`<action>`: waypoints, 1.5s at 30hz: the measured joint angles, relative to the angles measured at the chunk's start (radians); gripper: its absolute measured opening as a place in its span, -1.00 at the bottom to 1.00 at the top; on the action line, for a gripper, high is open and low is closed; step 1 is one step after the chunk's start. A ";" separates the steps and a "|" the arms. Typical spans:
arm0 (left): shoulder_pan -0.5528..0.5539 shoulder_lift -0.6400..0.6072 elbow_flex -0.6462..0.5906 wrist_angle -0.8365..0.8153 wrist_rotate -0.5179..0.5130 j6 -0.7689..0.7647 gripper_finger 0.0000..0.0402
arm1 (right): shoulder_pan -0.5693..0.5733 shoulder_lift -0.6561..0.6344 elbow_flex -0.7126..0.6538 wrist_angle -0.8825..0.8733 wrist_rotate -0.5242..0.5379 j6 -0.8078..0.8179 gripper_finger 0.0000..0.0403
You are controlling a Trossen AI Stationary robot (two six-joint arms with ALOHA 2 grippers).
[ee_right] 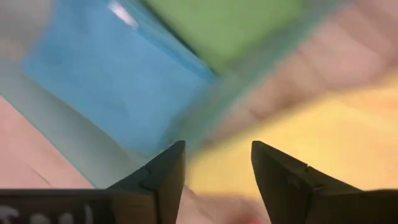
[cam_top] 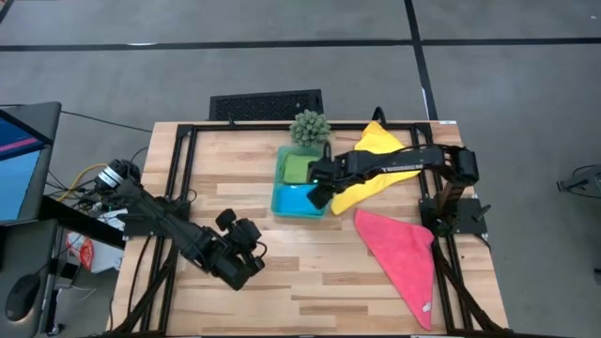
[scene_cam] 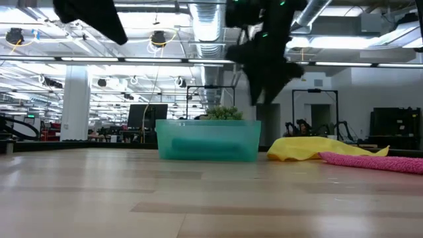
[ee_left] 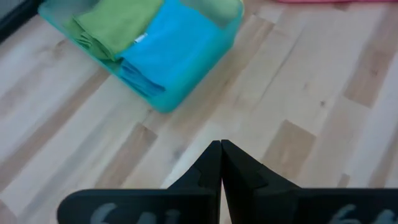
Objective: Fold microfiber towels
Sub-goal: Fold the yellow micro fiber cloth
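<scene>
Diagonally laid pink towel [cam_top: 399, 256], apparently unfolded, beside yellow towel [cam_top: 371, 169].

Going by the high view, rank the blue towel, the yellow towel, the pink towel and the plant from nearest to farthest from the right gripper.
From the right gripper, above the tray's right edge:
1. Blue towel, folded in the tray, just to its left.
2. Yellow towel, spread just to its right; almost as near, so hard to call.
3. Plant, beyond the tray at the table's far edge.
4. Pink towel, toward the near right corner.

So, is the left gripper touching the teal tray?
Apart. The high view shows bare table between the left gripper and the teal tray.
</scene>
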 joint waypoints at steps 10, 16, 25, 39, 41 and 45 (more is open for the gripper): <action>0.090 -0.123 0.000 0.074 0.028 0.272 -0.93 | 0.103 -0.165 -0.069 -0.110 0.071 -0.330 0.13; 0.096 -0.196 0.000 0.092 0.027 0.302 -0.68 | 0.167 -0.210 -0.293 0.165 0.040 -0.456 0.17; 0.097 -0.221 0.000 0.096 0.016 0.302 -0.36 | 0.197 -0.172 -0.487 0.441 0.027 -0.505 0.17; 0.102 -0.221 -0.044 0.089 0.025 0.281 -0.34 | 0.165 -0.008 -0.507 0.515 0.033 -0.397 -0.02; 0.102 -0.221 -0.044 0.093 0.014 0.277 -0.34 | 0.166 -0.023 -0.508 0.498 0.034 -0.372 -0.26; 0.102 -0.221 -0.044 0.102 -0.017 0.266 -0.34 | 0.162 -0.071 -0.522 0.414 0.026 -0.347 -0.87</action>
